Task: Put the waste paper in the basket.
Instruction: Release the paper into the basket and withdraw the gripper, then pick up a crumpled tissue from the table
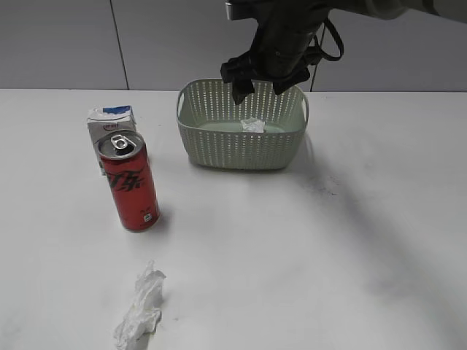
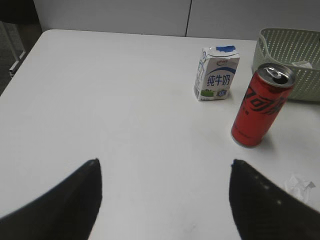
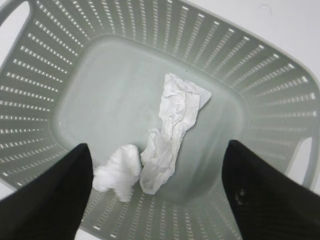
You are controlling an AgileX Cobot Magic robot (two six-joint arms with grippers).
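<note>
The pale green basket (image 1: 241, 142) stands at the back middle of the table. My right gripper (image 1: 264, 86) hangs open just above its far rim. In the right wrist view the open jaws (image 3: 157, 197) look down into the basket (image 3: 260, 90), where an elongated wad of waste paper (image 3: 172, 130) lies on the floor and a smaller blurred wad (image 3: 117, 170) is beside it near the left jaw. One more wad (image 1: 142, 306) lies on the table at the front left, also at the left wrist view's right edge (image 2: 300, 185). My left gripper (image 2: 165, 200) is open and empty above bare table.
A red can (image 1: 130, 182) stands left of the basket, with a white-and-blue carton (image 1: 109, 127) just behind it. Both show in the left wrist view, the can (image 2: 260, 112) and the carton (image 2: 216, 74), with the basket's corner (image 2: 290, 60) behind them.
</note>
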